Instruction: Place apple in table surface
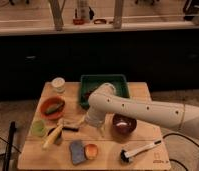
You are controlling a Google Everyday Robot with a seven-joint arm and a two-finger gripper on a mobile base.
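The apple (91,150), small and orange-red, rests on the light wooden table surface (108,159) near the front edge. It touches the right side of a blue-grey sponge (77,152). My white arm reaches in from the right and bends down over the middle of the table. The gripper (98,128) hangs at its end, just behind and above the apple and left of the dark-red bowl (124,124). There is a visible gap between the gripper and the apple.
A green bin (104,86) stands at the back. An orange bowl (52,107), a white cup (58,84), a green cup (38,128) and a banana (53,136) are on the left. A black-headed brush (139,149) lies front right.
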